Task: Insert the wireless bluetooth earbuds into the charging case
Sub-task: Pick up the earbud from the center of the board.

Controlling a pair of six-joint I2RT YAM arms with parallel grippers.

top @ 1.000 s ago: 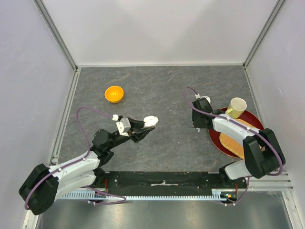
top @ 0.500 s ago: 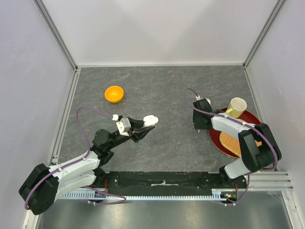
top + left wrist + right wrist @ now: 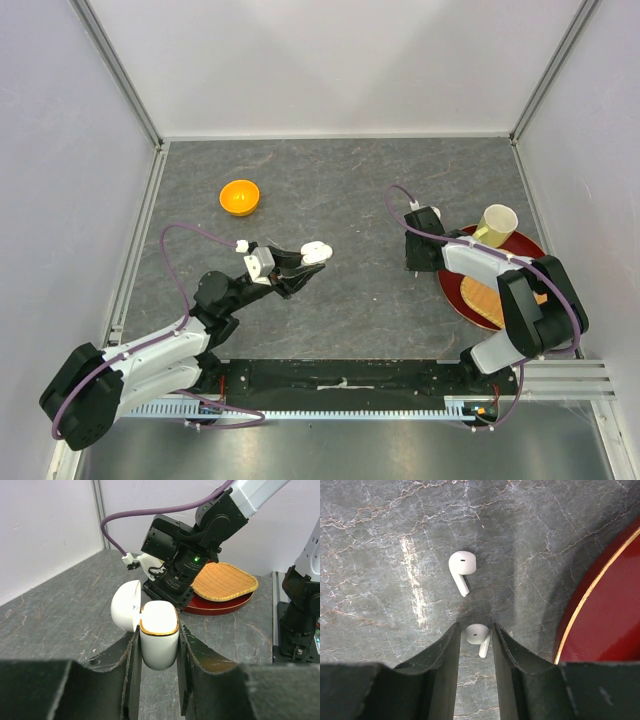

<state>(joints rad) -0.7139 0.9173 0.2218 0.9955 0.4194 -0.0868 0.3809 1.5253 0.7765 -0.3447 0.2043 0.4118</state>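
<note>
My left gripper (image 3: 303,263) is shut on a white charging case (image 3: 317,253) and holds it above the table. In the left wrist view the case (image 3: 159,642) stands upright between my fingers, its gold-rimmed mouth facing up and its lid (image 3: 125,611) swung open to the left. My right gripper (image 3: 411,264) points down at the table next to the red tray. In the right wrist view its jaws (image 3: 476,628) are narrowed round one white earbud (image 3: 477,633) that lies on the table. A second earbud (image 3: 461,566) lies free just beyond the fingertips.
A red tray (image 3: 452,290) with a woven mat (image 3: 482,298) and a pale cup (image 3: 497,224) sits at the right, its rim (image 3: 580,615) close to my right fingers. An orange bowl (image 3: 240,197) stands at the back left.
My right arm has shifted slightly, its elbow drawing in over the tray. My left arm and the case have not moved.
</note>
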